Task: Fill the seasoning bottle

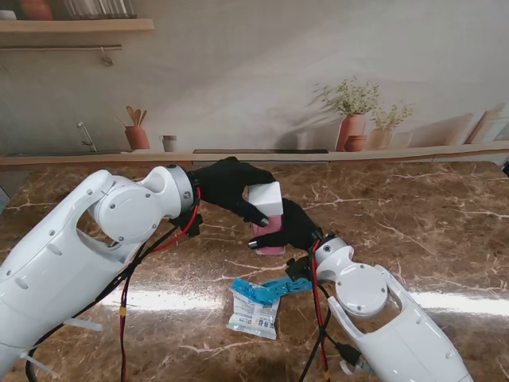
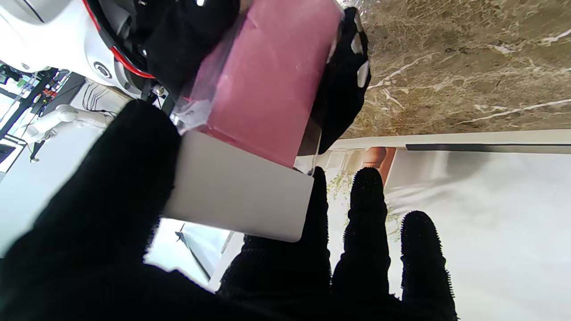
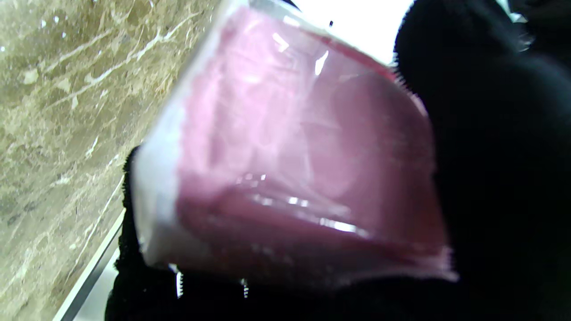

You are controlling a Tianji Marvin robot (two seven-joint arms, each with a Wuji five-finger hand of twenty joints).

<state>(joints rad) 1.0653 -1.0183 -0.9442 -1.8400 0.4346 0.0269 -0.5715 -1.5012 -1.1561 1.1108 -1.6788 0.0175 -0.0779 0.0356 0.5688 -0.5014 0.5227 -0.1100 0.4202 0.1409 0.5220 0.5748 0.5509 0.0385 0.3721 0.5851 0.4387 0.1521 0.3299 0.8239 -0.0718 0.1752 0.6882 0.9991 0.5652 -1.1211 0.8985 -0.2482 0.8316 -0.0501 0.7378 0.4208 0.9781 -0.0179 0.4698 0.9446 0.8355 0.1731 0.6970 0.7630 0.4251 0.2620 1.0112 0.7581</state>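
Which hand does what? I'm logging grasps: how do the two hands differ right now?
The left hand is part open around the white lid on top; the right hand wraps the pink seasoning bottle underneath. The left hand sits farther from me and higher; the right hand sits nearer and lower. Both wear black gloves but only the right is shut on something.

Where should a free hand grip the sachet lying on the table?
Take the sachet by its white lower body, from above. It lies flat near me, apart from both hands, and its blue top looks torn, so pinching there likely spills whatever is left.
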